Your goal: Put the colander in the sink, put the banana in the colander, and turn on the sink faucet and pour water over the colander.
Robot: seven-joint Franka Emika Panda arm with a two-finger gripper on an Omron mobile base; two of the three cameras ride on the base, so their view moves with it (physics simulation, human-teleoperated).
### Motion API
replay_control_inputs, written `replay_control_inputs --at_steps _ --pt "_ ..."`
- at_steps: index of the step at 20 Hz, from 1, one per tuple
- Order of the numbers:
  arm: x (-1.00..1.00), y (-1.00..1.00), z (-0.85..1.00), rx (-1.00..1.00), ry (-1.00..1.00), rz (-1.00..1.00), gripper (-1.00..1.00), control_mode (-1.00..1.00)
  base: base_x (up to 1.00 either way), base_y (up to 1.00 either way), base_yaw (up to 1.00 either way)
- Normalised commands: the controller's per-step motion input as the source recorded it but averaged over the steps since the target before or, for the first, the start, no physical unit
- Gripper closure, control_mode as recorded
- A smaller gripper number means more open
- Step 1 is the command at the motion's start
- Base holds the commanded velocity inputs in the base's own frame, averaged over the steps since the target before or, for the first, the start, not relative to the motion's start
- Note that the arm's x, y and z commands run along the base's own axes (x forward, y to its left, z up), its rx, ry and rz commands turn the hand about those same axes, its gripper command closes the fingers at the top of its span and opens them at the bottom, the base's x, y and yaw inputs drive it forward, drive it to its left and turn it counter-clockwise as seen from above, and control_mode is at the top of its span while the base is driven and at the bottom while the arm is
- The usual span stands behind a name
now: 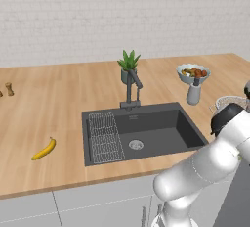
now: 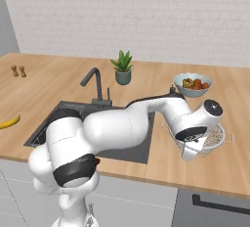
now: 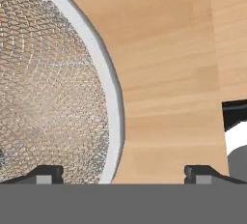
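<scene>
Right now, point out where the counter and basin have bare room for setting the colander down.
Roomiest: the sink floor right of its wire rack, around the drain. Bare wood lies between the banana and the basin. Crowded: right of the sink, where colander, fruit bowl and gripper cluster.

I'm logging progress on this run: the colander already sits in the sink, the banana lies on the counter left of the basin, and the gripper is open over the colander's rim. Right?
Not quite. The colander is on the counter to the right of the sink, as the right base view shows. The rest holds: the banana lies on the counter left of the basin, and the gripper is open over the colander's rim.
</scene>
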Motion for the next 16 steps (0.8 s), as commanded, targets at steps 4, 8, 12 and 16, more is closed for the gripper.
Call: replay_control_inputs --at_steps 4,8,12,16 --pt "0.05 -0.07 -0.44 0.0 0.0 0.0 -1.0 -1.0 0.0 0.0 0.0" --pt "0.22 -0.12 -0.17 0.05 -0.07 0.0 -1.0 -1.0 0.0 0.0 0.0" --pt "0.43 -0.11 -0.01 0.11 -0.1 0.0 -1.0 -1.0 0.0 0.0 0.0" --pt "0.35 -0.13 -0.21 0.07 -0.02 0.0 -1.0 -1.0 0.0 0.0 0.0"
